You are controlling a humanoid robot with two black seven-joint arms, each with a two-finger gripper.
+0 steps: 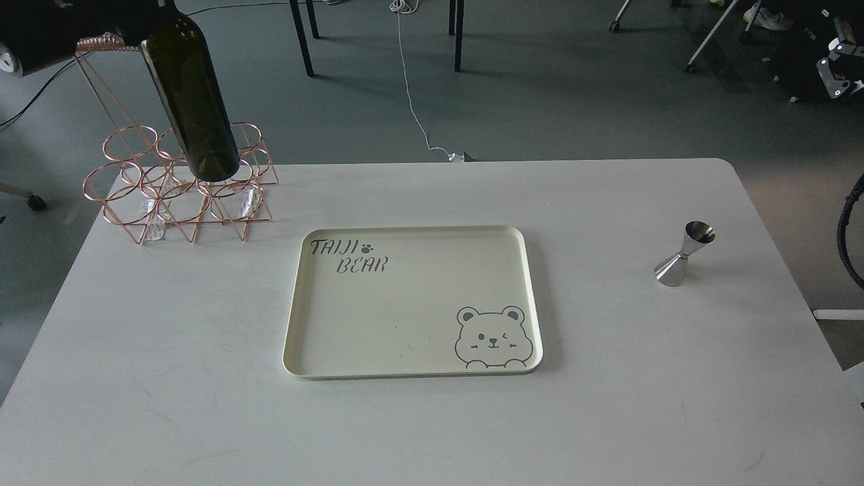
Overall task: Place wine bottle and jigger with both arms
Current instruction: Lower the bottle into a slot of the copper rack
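The wine bottle (192, 101) is dark olive-green and hangs in the air at the far left, tilted, with its base over the copper wire rack (128, 202). Its neck runs out of the top edge. The dark body of my left arm (61, 27) shows beside the bottle's shoulder at the top left. The fingers on the neck are cut off by the frame edge. The jigger (683, 254) is shiny steel and stands on the white table (607, 378) at the right, leaning a little. My right gripper is out of view.
A cream tray (412, 364) with a bear drawing and "TAIJI BEAR" lettering lies in the middle of the table. A black cable (847, 236) curves in at the right edge. Chair legs and a white cord stand on the floor beyond the table.
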